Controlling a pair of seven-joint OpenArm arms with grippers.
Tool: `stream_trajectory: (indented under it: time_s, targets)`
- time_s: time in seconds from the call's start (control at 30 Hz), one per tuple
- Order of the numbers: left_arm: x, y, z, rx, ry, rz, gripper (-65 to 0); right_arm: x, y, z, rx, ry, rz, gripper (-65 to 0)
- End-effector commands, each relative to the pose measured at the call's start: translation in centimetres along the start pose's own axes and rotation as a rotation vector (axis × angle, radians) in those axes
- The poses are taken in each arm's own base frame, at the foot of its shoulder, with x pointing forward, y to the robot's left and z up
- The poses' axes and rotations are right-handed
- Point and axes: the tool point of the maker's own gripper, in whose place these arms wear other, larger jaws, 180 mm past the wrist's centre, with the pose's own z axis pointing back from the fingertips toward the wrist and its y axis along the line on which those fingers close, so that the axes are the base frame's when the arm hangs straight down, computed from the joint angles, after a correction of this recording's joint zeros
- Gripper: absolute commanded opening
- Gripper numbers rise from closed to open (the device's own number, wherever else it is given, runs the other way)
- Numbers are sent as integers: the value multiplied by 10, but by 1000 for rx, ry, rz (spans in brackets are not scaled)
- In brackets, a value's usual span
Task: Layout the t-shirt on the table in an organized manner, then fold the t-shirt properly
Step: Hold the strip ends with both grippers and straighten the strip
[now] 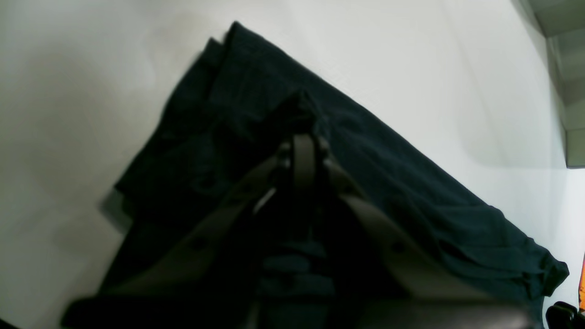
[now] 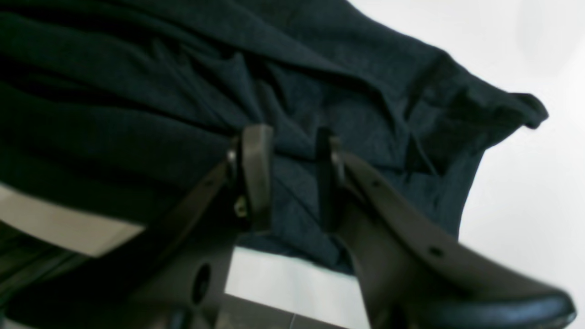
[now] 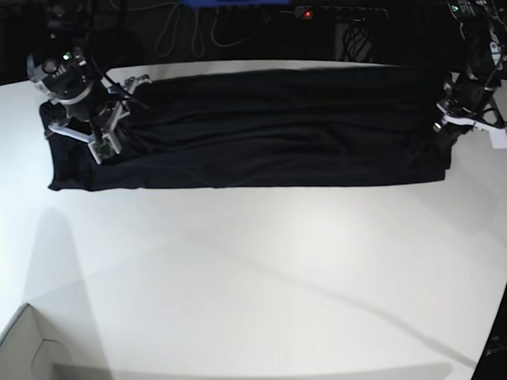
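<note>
Nearest the lens in the right wrist view, we see the right gripper (image 2: 288, 178) with its jaws parted and a patch of the t-shirt (image 2: 151, 109) lying in the gap between them, not yet pinched. In the left wrist view the left gripper (image 1: 304, 157) has its jaws drawn together, apparently on a small raised peak of cloth, so we judge it to be clamped on the shirt. From the base view the t-shirt (image 3: 259, 131) lies as a long dark band across the far part of the table (image 3: 266, 282), stretched between the two arms, its far side close to the table's back edge. We think the main risk is an uneven pull: with one end held and the other only straddled, any lift or drag would bunch the free end and skew the band. The fabric is thin and already creased near the right gripper, so closing there could catch only one layer, or several folds at once, and the layers would then slide apart. A pull toward the back could also carry cloth over the table's edge. The left hold sits on a small peak of fabric, which we judge could slip out under tension.
</note>
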Motion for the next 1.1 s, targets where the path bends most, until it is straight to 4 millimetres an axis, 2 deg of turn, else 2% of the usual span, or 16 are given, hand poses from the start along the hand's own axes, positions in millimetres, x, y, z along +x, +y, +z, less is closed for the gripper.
stream_trajectory:
  time_s: [0.0,0.13,0.37,0.63,0.77,0.97,1.07]
  targets:
    - [18,-1,6,-10,-51,-20,-650,9,-4,3,-10,-37,4,-484]
    - [33,19,18,40,-115,19,-650,9,-3,3,-8,-37,4,-484]
    - [41,20,18,46,-132,13,-643,8,-2,3,-6,-36,4,-484]
    - [42,18,19,40,-142,19,-427,9,-2,3,-7,-37,5,-484]
    - [41,28,24,68,-139,17,-336,8,-3,4,-8,-36,5,-484]
    - [40,37,27,114,-136,-6,-288,9,-2,3,-6,-37,6,-484]
    - [31,49,25,133,-113,25,-288,10,-2,3,-7,-39,6,-484]
